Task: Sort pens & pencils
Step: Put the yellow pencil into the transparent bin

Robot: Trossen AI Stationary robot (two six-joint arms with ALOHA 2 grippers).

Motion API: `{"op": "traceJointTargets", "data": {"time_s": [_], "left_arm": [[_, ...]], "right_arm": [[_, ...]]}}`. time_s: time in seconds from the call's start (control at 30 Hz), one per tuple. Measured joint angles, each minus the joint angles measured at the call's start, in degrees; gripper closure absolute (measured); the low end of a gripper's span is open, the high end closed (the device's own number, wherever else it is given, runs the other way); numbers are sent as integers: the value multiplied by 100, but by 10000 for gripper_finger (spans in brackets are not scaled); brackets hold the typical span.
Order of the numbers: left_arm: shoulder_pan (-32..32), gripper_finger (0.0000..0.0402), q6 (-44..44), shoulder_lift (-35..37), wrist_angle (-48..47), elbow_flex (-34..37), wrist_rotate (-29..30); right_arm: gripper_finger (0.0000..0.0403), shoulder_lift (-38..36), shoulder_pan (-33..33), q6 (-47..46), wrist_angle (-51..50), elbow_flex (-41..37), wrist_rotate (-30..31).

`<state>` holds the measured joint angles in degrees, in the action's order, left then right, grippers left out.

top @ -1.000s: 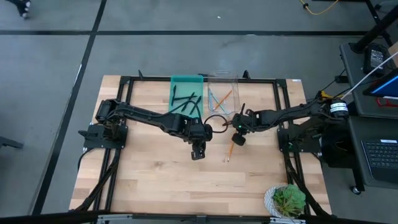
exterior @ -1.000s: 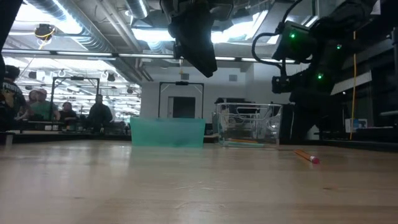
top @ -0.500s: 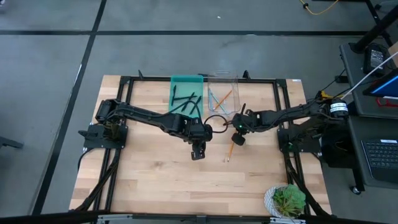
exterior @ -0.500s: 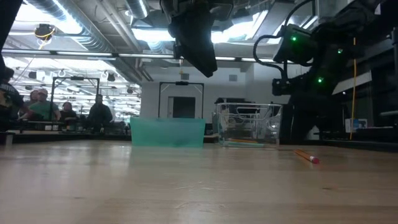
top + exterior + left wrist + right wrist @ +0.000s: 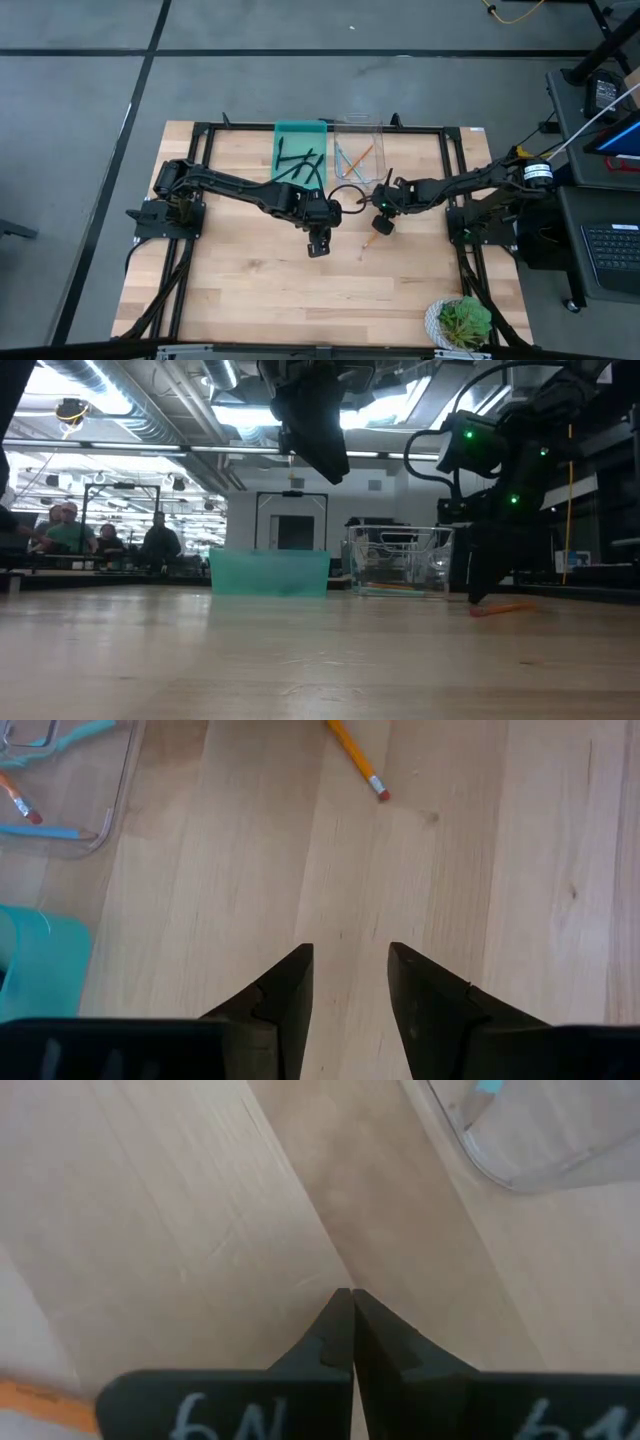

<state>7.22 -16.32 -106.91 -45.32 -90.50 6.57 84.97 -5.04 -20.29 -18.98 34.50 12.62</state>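
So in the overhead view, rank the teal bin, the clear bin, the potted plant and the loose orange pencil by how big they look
1. Teal bin and clear bin: too alike to rank.
2. Potted plant, slightly smaller.
3. Orange pencil, far smallest, partly hidden under the right gripper.

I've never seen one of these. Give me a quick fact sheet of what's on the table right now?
Green bin: holds the black pens
Clear bin: holds orange and light-blue pencils
Loose pencil: orange, lying on the table
Right gripper: shut, low over the table beside the loose pencil
Left gripper: open, empty, above mid-table
Plant: near table corner
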Motion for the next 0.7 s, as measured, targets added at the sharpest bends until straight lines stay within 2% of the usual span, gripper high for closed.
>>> {"op": "traceJointTargets", "data": {"time_s": [0.17, 0.4, 0.47, 0.57, 0.7], "left_arm": [[0, 277, 0, 0, 0, 0, -2], [0, 277, 0, 0, 0, 0, -2], [0, 277, 3, 0, 0, 0, -2], [-2, 277, 38, 0, -1, 0, -2], [-2, 277, 37, 0, -2, 0, -2]], "right_arm": [[400, -80, 0, 105, -85, 0, -24], [400, -926, 0, -6, -1721, 293, 97], [400, -1148, -2, 453, -1835, 262, -170], [393, -1311, 22, 1343, -1888, 228, -983], [344, -1348, 17, 1672, -1840, 267, -1627]]}}
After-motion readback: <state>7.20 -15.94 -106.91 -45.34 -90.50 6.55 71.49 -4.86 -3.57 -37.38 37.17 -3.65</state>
